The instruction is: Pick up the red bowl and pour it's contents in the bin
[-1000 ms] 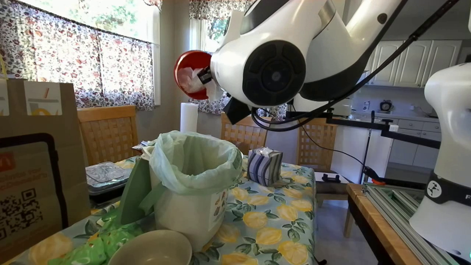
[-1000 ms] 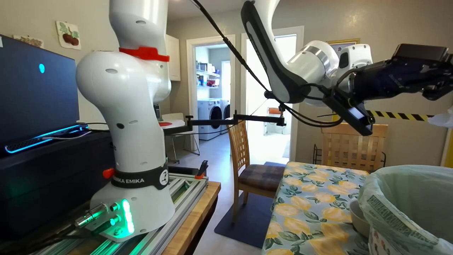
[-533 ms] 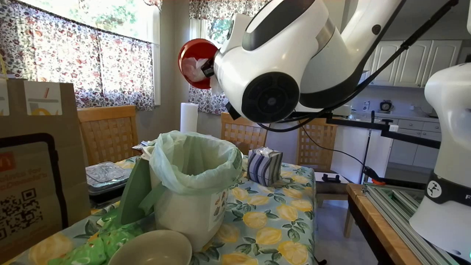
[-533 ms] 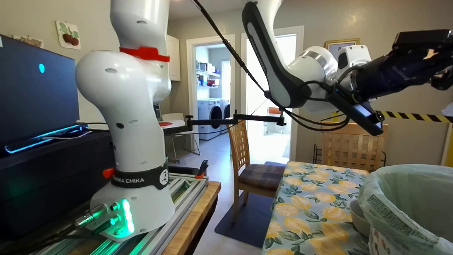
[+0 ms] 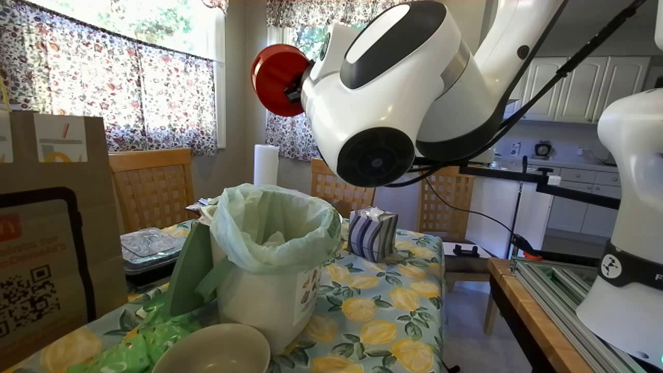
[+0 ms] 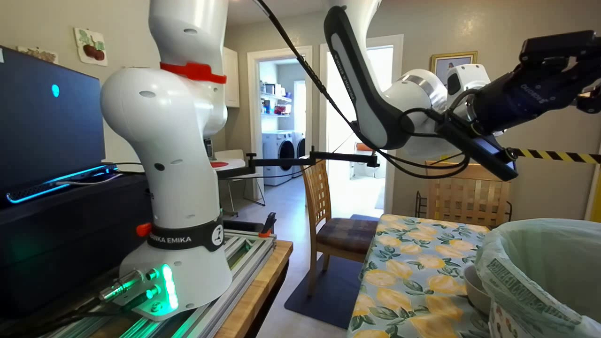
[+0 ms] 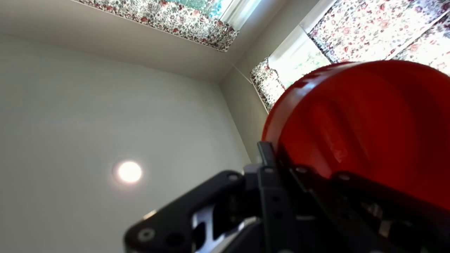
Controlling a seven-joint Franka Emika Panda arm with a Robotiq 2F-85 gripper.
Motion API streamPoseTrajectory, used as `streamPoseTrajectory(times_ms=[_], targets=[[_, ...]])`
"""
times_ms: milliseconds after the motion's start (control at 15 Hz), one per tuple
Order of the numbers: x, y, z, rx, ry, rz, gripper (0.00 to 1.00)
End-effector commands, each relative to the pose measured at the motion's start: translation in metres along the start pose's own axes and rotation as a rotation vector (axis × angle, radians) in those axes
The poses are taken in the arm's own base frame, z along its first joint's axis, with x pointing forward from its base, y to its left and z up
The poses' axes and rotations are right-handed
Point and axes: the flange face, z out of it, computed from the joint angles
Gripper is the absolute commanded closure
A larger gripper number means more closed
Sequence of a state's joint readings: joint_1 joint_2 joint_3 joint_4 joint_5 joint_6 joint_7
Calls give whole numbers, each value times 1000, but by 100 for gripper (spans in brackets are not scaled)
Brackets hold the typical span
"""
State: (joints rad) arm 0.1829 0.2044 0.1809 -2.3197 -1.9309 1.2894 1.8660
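Wad [image 5: 274, 239] inside lined bin [image 5: 259, 301], red bowl [image 5: 277, 77] aslant

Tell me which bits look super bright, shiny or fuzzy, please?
In an exterior view, a window is dazzling; in an exterior view, a doorway is mostly washed out white; in the wrist view, the round lamp glows, the red bowl has a shiny glare, and the tool looks blurry.

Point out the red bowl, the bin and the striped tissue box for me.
Red bowl [image 5: 274, 77]: in an exterior view, on its inner surface.
Bin [image 5: 263, 299]: in an exterior view, on its white outer wall.
Striped tissue box [image 5: 370, 237]: in an exterior view, on its striped side.
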Motion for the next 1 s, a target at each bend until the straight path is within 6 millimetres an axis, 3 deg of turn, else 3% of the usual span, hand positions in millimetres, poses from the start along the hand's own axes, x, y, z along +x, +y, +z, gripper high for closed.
streamPoseTrajectory(times_ms=[0,333,667,933], targets=[[-5,0,0,-14,33,21,99],[1,14,7,170,-195,50,99],[14,54,45,286,-463,172,99],[8,93,74,478,-612,246,99]])
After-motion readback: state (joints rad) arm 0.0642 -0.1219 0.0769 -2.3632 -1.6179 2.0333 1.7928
